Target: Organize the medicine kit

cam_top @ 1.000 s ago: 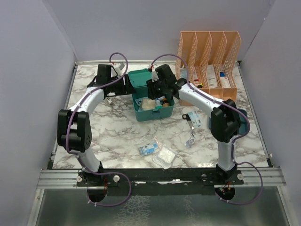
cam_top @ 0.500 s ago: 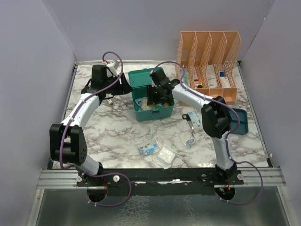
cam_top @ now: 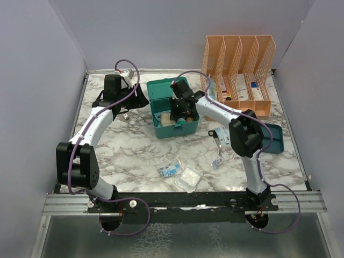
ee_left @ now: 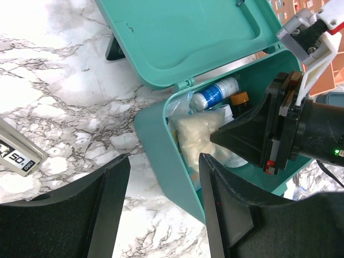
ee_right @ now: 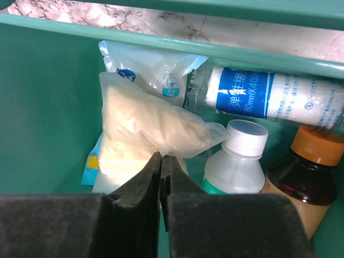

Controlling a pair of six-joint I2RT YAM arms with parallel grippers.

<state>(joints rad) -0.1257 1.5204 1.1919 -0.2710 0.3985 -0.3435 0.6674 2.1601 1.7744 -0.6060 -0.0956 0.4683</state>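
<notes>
Two changes within the last second. First, the right gripper [ee_right: 161,159] has dropped from above the medicine kit [cam_top: 177,130] into its open body. Its jaws, wide a moment ago, are now closed, with the tips meeting at the lower edge of the cotton pouch [ee_right: 145,123]. I cannot tell whether a fold of the pouch's film is pinched or the tips simply met against it. Second, the left arm has eased back a little from the lid. The left gripper [ee_left: 164,158] hangs spread and empty, just off the kit's near corner.

The kit sits toward the far middle of the table, lid hinged open behind it. Inside, beside the pouch:
- a blue-printed sachet [ee_right: 150,67]
- a bandage roll [ee_right: 258,97]
- a white bottle [ee_right: 236,161]
- a brown bottle [ee_right: 301,177] with an orange cap

Reading: probably a pick or re-seat of the pouch, to make room. Packing looks partway done. A blue packet [cam_top: 170,168] and a clear pouch [cam_top: 188,178] lie loose near the front, and more small items lie to the right of the kit.

Surface: white marble-pattern table [cam_top: 134,156], glossy. The orange mesh file organizer [cam_top: 239,54] stands at the far right with boxes in its slots. A flat tray [cam_top: 275,142] shows behind the right arm's elbow.

Room: plain pale grey-lilac panels [cam_top: 43,80] on three sides.
</notes>
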